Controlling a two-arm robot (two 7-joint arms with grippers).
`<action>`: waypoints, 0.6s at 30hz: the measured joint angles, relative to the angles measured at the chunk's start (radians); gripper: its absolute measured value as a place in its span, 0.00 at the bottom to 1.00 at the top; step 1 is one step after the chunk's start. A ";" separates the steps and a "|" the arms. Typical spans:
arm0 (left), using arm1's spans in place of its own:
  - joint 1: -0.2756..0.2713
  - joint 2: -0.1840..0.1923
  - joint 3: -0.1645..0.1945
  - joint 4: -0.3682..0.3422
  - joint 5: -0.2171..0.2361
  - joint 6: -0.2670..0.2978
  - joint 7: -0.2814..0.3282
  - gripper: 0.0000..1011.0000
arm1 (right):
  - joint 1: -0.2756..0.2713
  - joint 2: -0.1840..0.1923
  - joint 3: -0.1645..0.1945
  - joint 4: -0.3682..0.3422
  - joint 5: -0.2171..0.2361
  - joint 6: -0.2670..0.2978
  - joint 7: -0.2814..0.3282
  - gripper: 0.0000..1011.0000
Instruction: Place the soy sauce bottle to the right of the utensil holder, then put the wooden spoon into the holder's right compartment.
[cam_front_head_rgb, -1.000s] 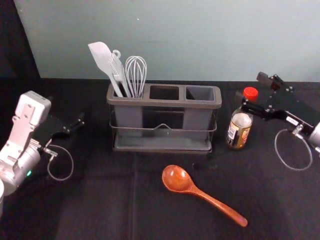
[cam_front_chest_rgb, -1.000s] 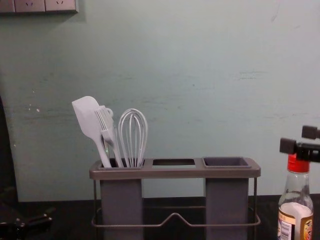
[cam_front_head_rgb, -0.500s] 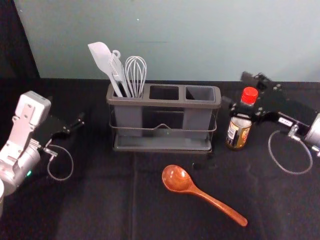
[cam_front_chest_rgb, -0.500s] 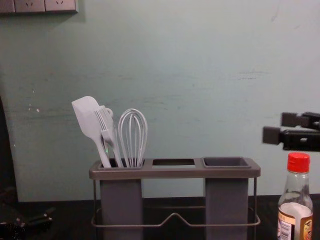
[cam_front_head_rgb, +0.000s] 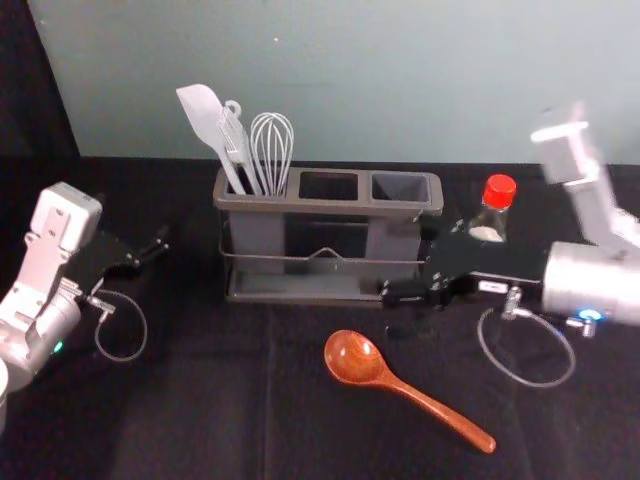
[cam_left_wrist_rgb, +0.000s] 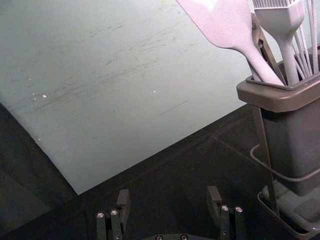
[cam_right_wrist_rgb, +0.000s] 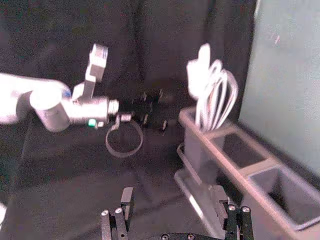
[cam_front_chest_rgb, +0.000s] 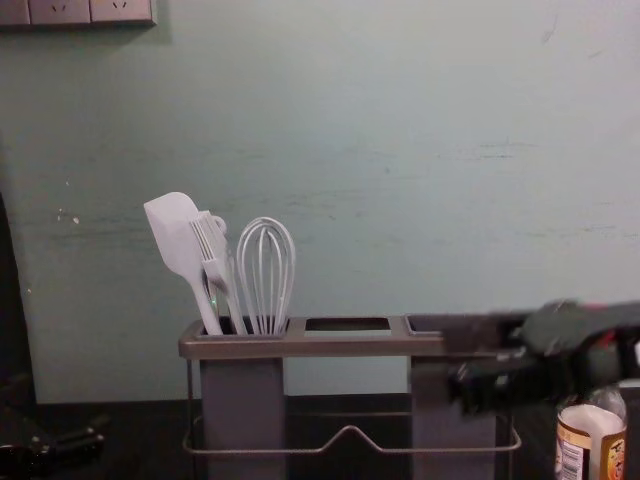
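Right pincer (cam_front_head_rgb: 408, 262): released, its fingers (cam_right_wrist_rgb: 126, 200) spread wide, with black cloth (cam_front_head_rgb: 210, 400) and the holder's lower tray between them in the wrist view; from where I stand, it's just in front of the holder's right end, and I can't tell if it touches the frame.
Soy sauce bottle (cam_front_head_rgb: 499, 192): upright beyond the right pincer and further right, red cap up, lower part hidden behind the pincer in the head view; it's to the right of the holder.
Wooden spoon (cam_front_head_rgb: 353, 357): flat on the cloth, on the robot's side of the right pincer, bowl left of the fingertips, handle slanting right and toward the robot.
Utensil holder (cam_front_head_rgb: 300, 206): reaching left from behind the right pincer, right compartment (cam_front_head_rgb: 400, 187) just beyond it.
White spatula (cam_front_head_rgb: 203, 112), brush (cam_front_head_rgb: 236, 140) and whisk (cam_front_head_rgb: 272, 145): well left of that pincer, in the left compartment.
Left pincer (cam_front_head_rgb: 150, 253): parked left of the holder, wide apart.
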 joint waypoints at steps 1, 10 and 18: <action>0.000 0.000 0.000 0.000 0.000 0.000 0.000 0.99 | 0.009 -0.001 -0.012 -0.001 -0.006 0.022 -0.004 0.99; 0.000 0.000 0.000 0.000 0.000 0.000 0.000 0.99 | 0.107 -0.005 -0.160 0.006 -0.065 0.234 0.010 0.99; 0.000 0.000 0.000 0.000 0.000 0.000 0.000 0.99 | 0.167 -0.015 -0.259 0.026 -0.093 0.382 0.019 0.99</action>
